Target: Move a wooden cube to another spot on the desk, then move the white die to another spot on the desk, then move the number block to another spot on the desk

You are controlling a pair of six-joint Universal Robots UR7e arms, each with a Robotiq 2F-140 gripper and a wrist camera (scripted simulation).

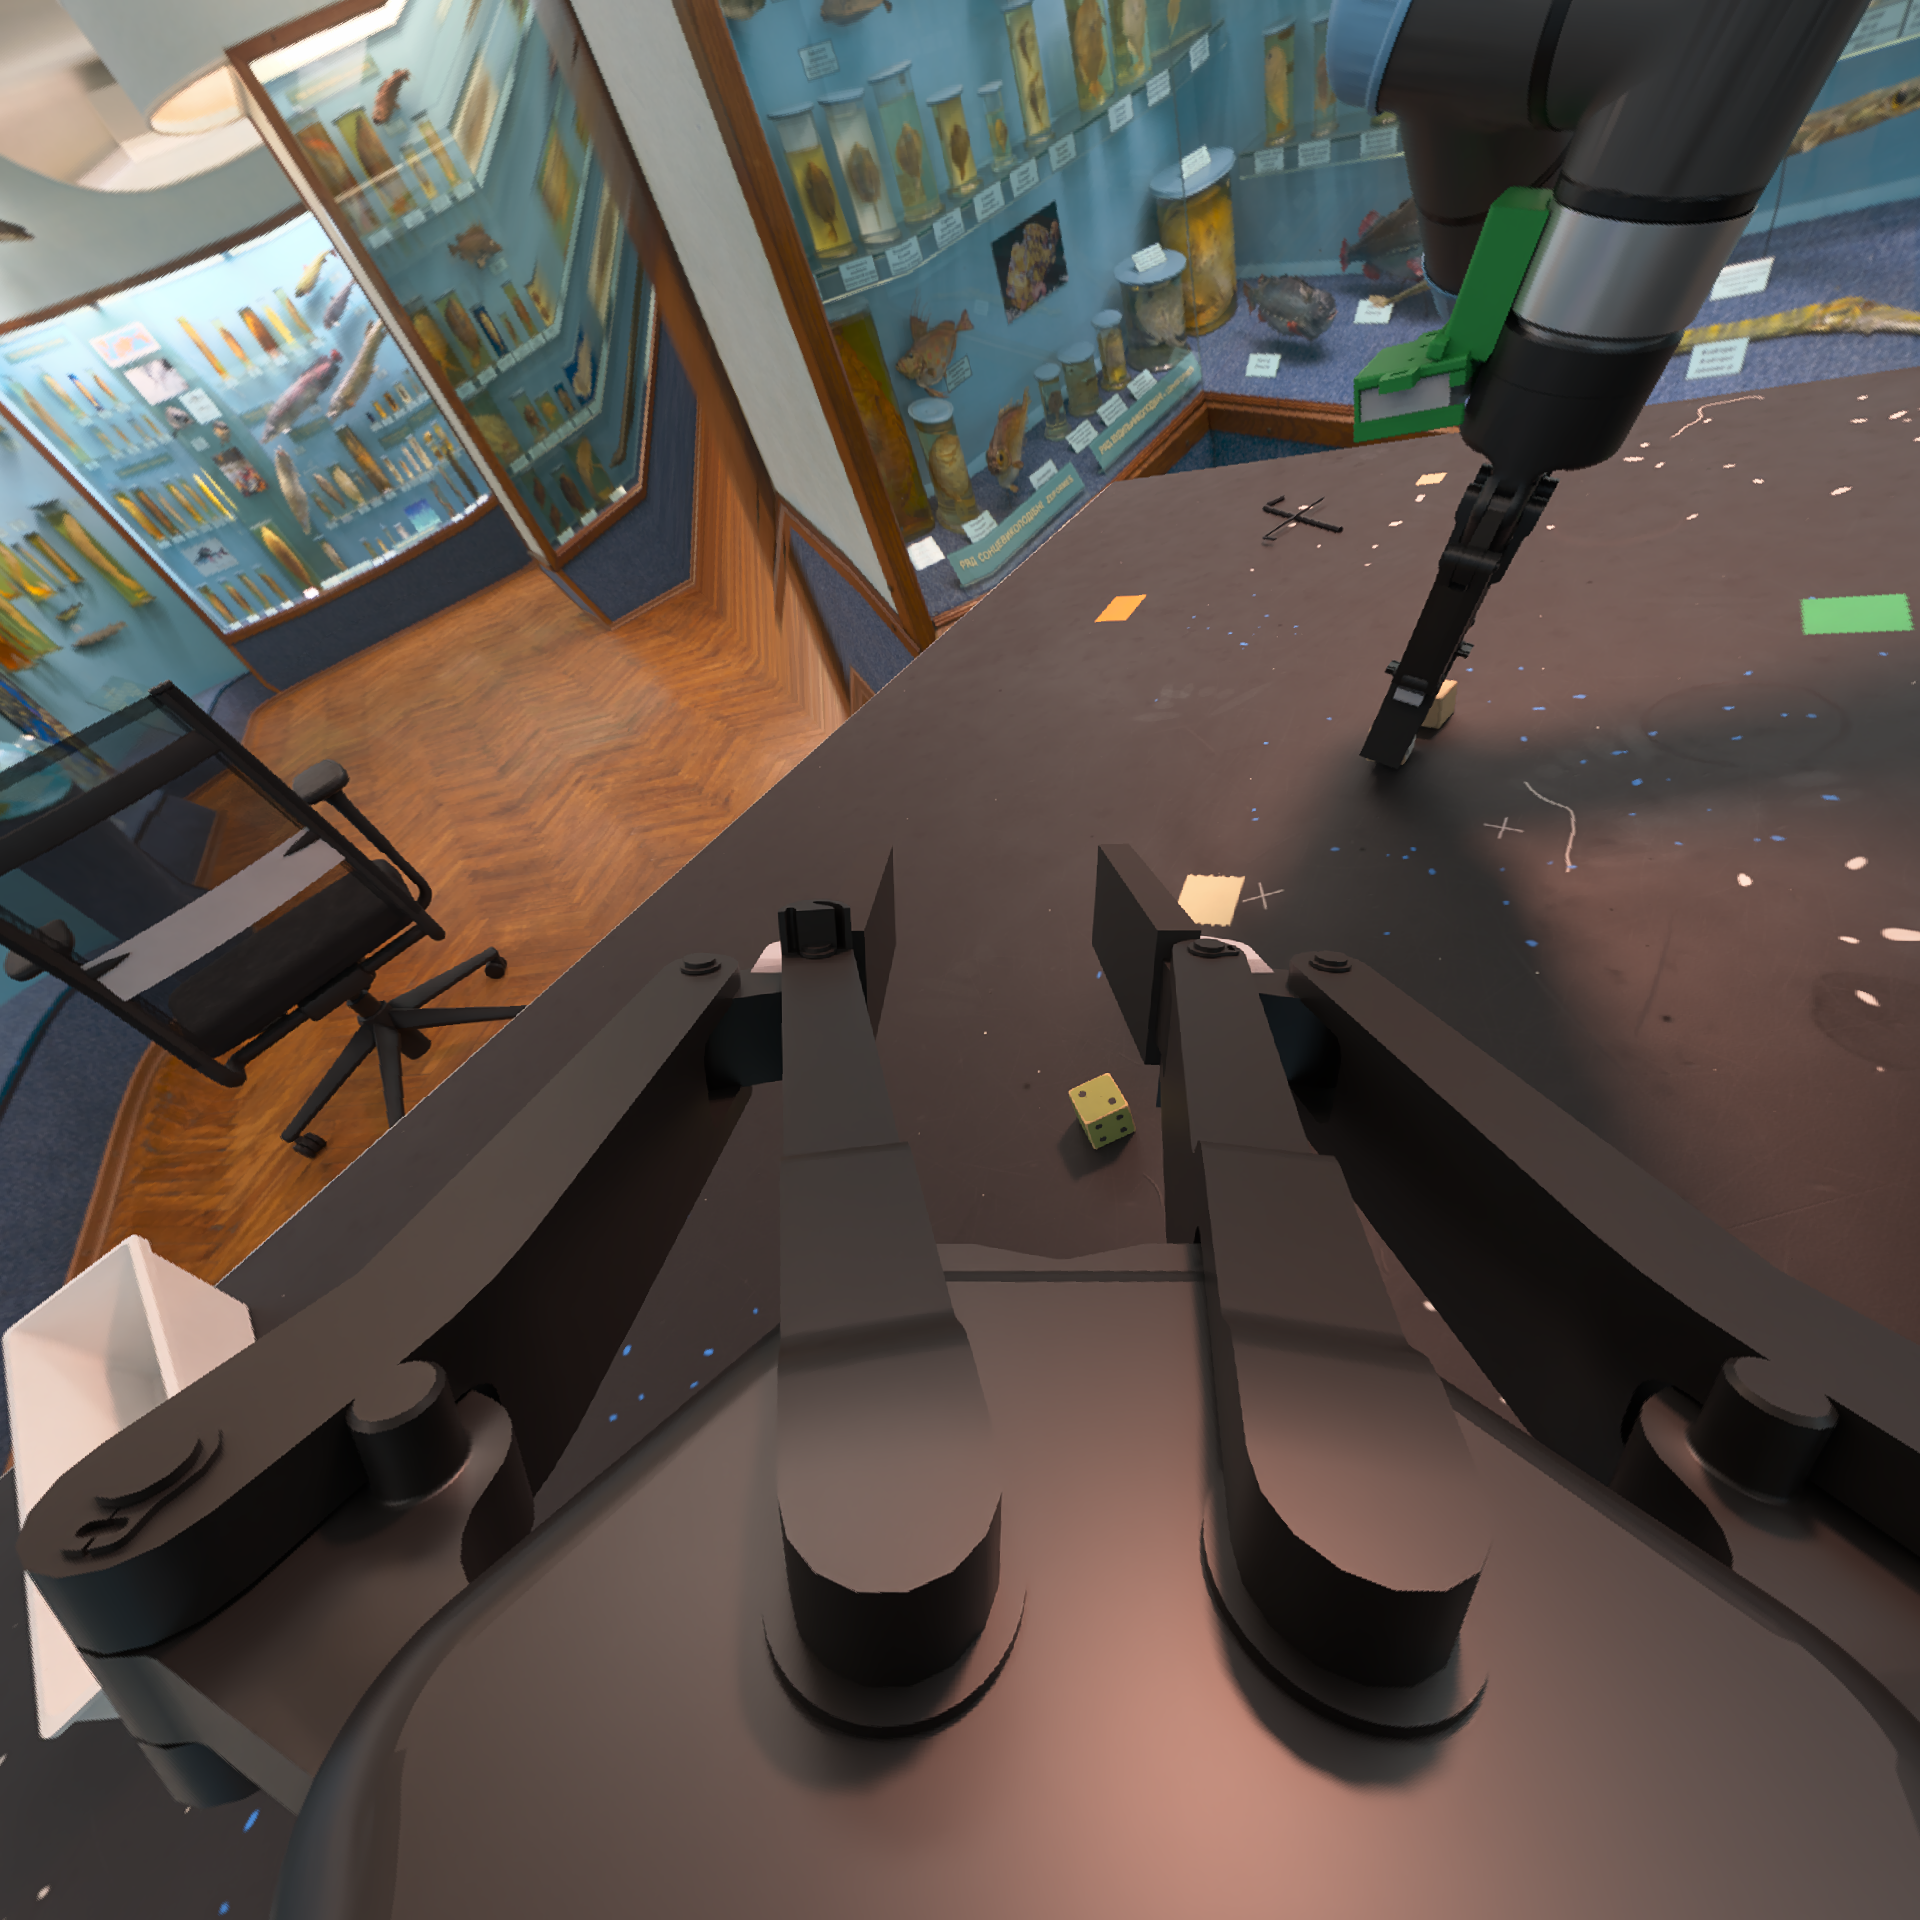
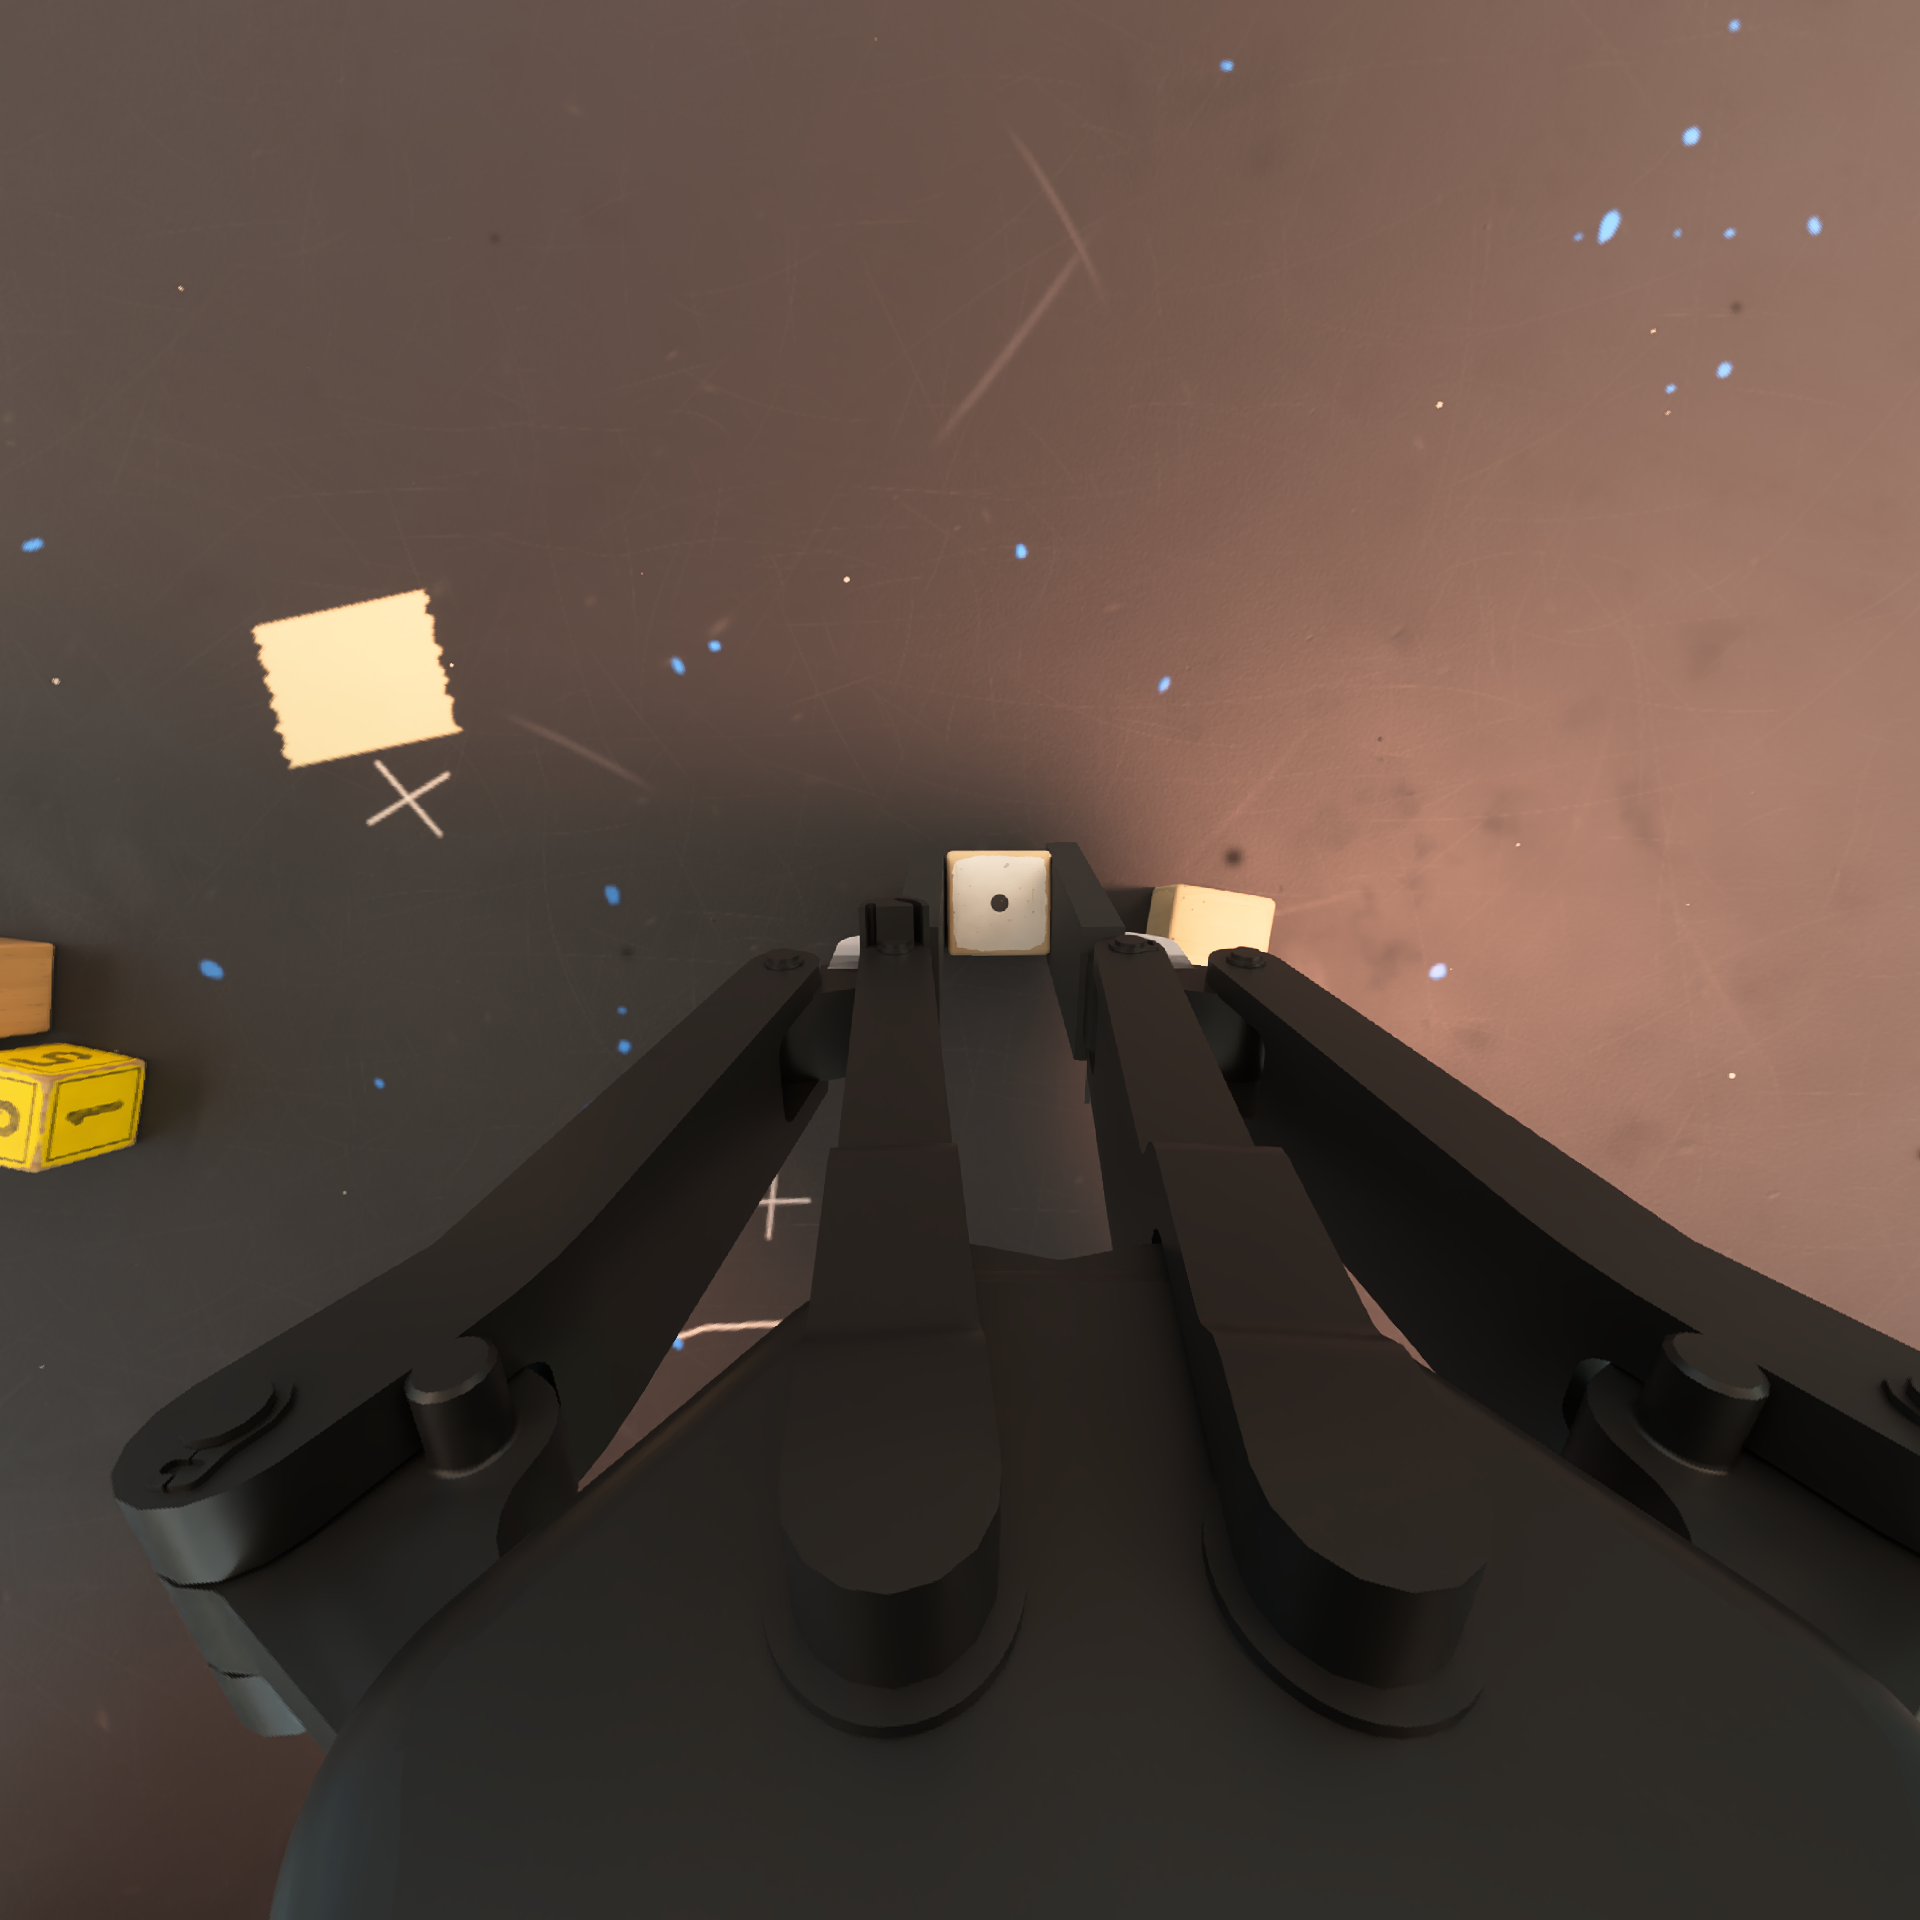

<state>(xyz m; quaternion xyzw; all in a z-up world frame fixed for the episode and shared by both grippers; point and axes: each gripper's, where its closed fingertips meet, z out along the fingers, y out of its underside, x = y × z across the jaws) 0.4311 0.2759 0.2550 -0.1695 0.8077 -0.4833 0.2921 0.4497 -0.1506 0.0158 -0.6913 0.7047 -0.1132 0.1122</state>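
Observation:
In the right wrist view my right gripper (image 2: 992,914) is shut on the white die (image 2: 997,902), whose one-dot face points at the camera, low over the dark desk (image 2: 1351,520). A pale wooden cube (image 2: 1210,920) sits just right of the fingers. A yellow number block (image 2: 68,1107) and a brown wooden cube (image 2: 23,987) lie at the left edge. In the left wrist view my left gripper (image 1: 997,925) is open and empty above the desk, with a small yellow dotted cube (image 1: 1101,1110) below it. The right gripper (image 1: 1387,743) stands far right beside the pale cube (image 1: 1442,707).
Flat tape patches mark the desk: cream (image 1: 1210,899), orange (image 1: 1120,608) and green (image 1: 1855,613). The desk's left edge (image 1: 727,831) runs diagonally, with an office chair (image 1: 260,914) on the floor beyond. A white box (image 1: 94,1351) sits near my left gripper's base.

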